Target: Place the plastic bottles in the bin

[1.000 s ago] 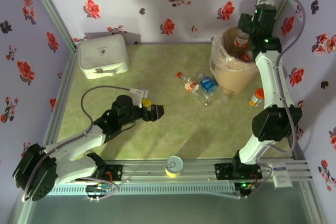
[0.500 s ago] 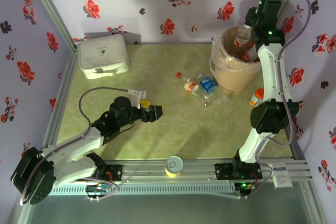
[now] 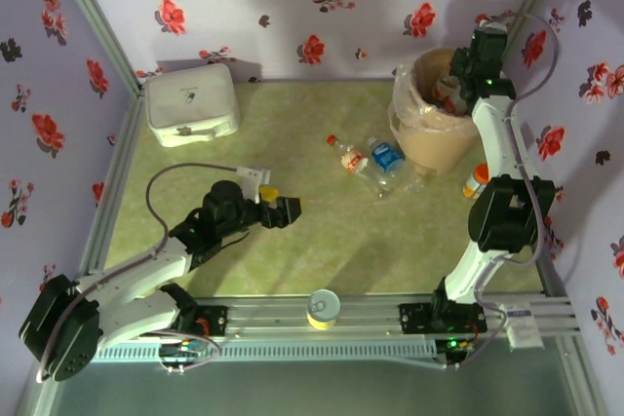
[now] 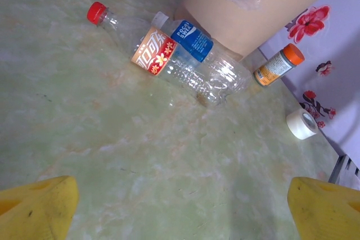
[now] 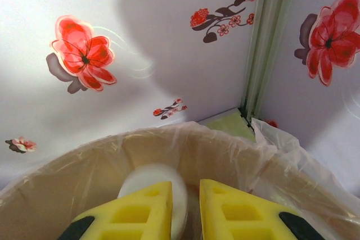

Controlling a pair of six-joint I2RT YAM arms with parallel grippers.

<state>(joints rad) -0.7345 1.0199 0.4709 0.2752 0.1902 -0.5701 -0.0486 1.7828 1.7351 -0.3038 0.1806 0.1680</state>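
Left gripper (image 4: 181, 209): I held it wide open and empty above the green table (image 4: 112, 155).
Right gripper (image 5: 186, 209): my fingers were nearly closed on nothing, over the lined bin (image 5: 50, 181).
Bottles: the red-capped bottle (image 4: 138, 43) and the blue-labelled bottle (image 4: 197, 54) lay touching, just beside the bin; another bottle (image 3: 448, 93) sat inside.

Both arms are built alike, with smooth white shells on the long links and chunky black housings at the joints. The left arm (image 3: 136, 284) carries a black left end effector (image 3: 289, 209) with blunt yellow fingers (image 4: 36, 209). The right end effector (image 5: 185, 212) has the same yellow fingers, moulded with square recesses and black patches near their roots. A thin grey cable (image 3: 149, 202) loops off the left arm, and a second cable (image 3: 558, 46) arcs off the right arm (image 3: 497, 138). A small green light (image 3: 451, 343) glows at the right arm's base.
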